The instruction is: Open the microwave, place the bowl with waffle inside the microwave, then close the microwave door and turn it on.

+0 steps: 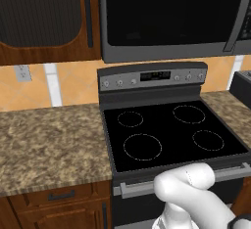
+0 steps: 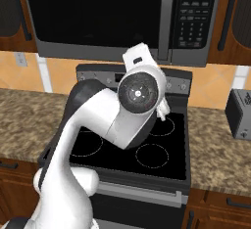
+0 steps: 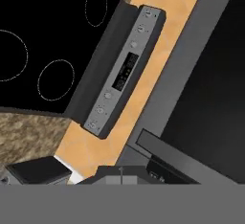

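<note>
We record the microwave (image 1: 171, 17) mounted above the stove (image 1: 166, 130), its door (image 2: 98, 12) shut flush with the handle (image 2: 165, 17) beside the keypad. Our gripper's fingers are together, holding nothing; the arm (image 2: 132, 105) is raised before the stove.

Brightness: even and moderate across all three views; flat, rendered light with no visible lamp or source.
Shadows: almost none; a faint darkening under the microwave (image 1: 171, 17) and along the stove (image 1: 171, 132) backsplash edge.
Glare: none; the black glass of the microwave door (image 2: 98, 12) and the stove top stay matte black, with no reflections.
Highlights: soft shading on the white arm (image 2: 98, 120) gives it roundness, brighter on its upper curves.
Sharpness: slightly soft overall, low resolution; the granite counter (image 1: 49, 140) looks smeared and grainy, and keypad text is unreadable.
Focus: uniform, nothing is more blurred with depth.
Distortion: straight edges stay straight; the hand view is strongly rolled.
</note>
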